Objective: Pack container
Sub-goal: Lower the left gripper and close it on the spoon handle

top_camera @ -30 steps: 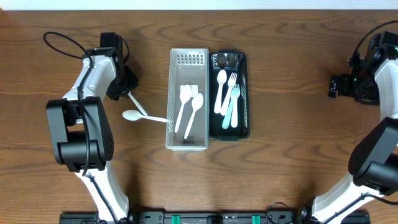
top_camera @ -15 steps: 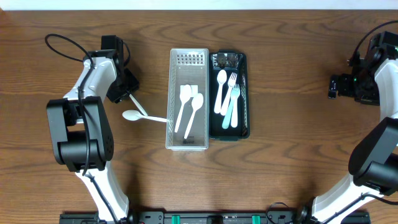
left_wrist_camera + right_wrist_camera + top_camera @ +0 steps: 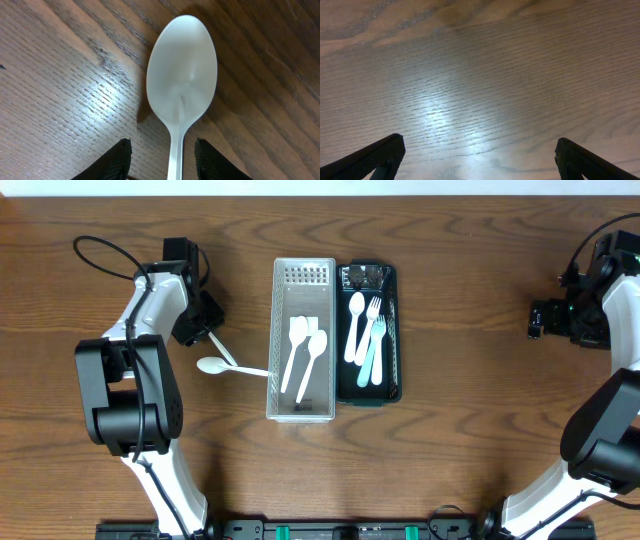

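One spoon (image 3: 181, 75), handle cut off between jaws

My overhead looks straight down on the whole table (image 3: 450, 430). The left wrist camera sits close above a white spoon (image 3: 182, 75) that overhead also shows; the right wrist camera closely faces tabletop wood.

On the brown wooden surface (image 3: 480, 420): a clear basket (image 3: 274, 330) side by side with a black tray (image 3: 397, 330), a white spoon (image 3: 212, 365) just left.
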`<state>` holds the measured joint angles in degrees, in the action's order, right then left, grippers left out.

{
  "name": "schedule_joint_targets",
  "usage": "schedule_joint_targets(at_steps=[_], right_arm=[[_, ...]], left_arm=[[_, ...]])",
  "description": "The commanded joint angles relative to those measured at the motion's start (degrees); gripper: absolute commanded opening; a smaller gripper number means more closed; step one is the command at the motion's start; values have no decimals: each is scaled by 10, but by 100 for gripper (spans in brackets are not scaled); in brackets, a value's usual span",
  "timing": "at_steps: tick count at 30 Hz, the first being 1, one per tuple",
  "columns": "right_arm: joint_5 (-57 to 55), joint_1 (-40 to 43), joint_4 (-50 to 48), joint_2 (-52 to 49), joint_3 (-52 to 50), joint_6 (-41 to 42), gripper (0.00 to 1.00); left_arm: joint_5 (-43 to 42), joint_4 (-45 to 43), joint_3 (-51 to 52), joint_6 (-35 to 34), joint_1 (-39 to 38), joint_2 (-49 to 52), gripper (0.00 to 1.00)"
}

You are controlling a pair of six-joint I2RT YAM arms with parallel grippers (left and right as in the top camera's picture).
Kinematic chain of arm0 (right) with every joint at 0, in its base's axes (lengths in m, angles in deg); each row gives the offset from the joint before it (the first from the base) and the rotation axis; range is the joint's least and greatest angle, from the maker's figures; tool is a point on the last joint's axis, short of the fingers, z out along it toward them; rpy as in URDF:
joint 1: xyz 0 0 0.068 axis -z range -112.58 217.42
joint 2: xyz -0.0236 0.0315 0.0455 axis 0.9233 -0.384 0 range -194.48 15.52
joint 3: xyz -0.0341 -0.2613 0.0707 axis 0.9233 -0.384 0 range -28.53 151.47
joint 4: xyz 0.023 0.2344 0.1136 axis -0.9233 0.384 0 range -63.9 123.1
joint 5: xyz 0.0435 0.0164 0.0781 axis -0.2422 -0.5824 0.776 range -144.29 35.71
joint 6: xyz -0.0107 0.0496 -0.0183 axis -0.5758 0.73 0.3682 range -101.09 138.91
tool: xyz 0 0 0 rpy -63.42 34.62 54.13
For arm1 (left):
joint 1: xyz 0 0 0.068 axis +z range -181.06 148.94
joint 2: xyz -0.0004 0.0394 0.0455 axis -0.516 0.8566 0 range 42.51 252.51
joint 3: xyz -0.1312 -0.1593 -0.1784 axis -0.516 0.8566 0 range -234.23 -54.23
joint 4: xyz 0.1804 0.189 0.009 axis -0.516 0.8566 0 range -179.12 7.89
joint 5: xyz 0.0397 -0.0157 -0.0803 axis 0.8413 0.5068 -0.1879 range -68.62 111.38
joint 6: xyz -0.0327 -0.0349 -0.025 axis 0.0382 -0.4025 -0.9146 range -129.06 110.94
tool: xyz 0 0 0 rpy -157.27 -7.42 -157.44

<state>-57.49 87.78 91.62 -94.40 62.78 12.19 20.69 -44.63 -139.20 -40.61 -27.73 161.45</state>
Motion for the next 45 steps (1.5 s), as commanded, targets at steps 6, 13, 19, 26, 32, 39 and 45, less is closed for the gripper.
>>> schedule_joint_targets(at_steps=[6,13,19,26,32,39,45], right_arm=[[2,2,0,1,0,-7,99],[2,2,0,1,0,-7,99],[2,2,0,1,0,-7,99],[2,2,0,1,0,-7,99],[2,2,0,1,0,-7,99],[2,2,0,1,0,-7,99],[2,2,0,1,0,-7,99]], left_arm=[[0,-10,8,-7,1,10,44],[0,-19,21,-7,1,10,44],[0,-30,31,-7,1,10,44],[0,-37,32,-7,1,10,45],[0,-35,32,-7,1,10,44],[0,-34,41,-7,1,10,44],[1,-36,42,-7,1,10,44]])
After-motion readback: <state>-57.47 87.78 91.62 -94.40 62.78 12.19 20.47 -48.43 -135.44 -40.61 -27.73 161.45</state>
